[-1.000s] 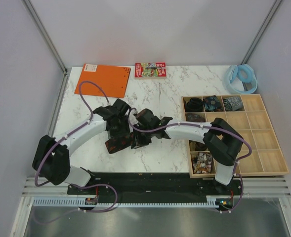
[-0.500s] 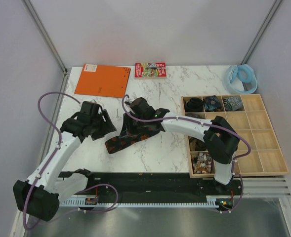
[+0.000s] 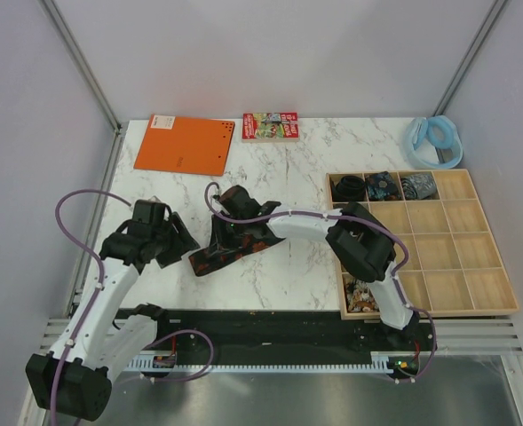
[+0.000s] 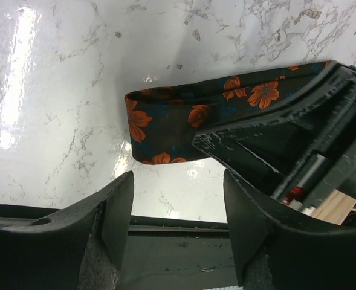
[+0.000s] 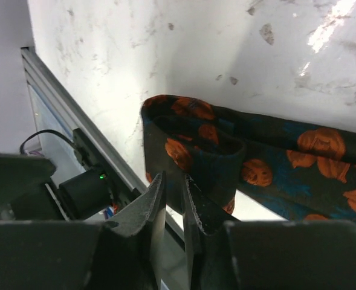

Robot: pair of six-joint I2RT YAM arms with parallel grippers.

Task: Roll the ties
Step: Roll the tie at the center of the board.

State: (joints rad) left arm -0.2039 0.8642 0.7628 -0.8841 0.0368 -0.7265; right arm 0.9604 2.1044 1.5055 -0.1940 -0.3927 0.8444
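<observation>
Right claw (image 5: pixel 173 180): over the tie (image 5: pixel 274 157), jaws nearly together with no cloth between them. We read this as the approach to the pinch that starts the coil.
Left claw (image 4: pixel 176 181): jaws apart and holding nothing, at 9 o'clock of the tie and off the cloth. We take it to be parked clear so the right claw can work the fold alone.
Tie: black with orange flowers, lying on the table (image 3: pixel 288 169) near its middle and running from 8 o'clock to 2 o'clock in the top view. Its 8 o'clock end is doubled over into a loose loop, and the right claw is over that loop.
Stage: we judge the roll barely begun, with 1 fold made and no tight coil.
Tray (image 3: pixel 474 311): at 3 o'clock of the tie, well apart. Several coiled ties (image 3: pixel 381 185) sit in its cells, so we think this one probably goes there too.
Risk: the loop looks slack, and we think it could spring flat before the pinch.
Next: in our view the fold must be turned over along the strip toward 2 o'clock, perhaps with the left claw steadying the cloth.
</observation>
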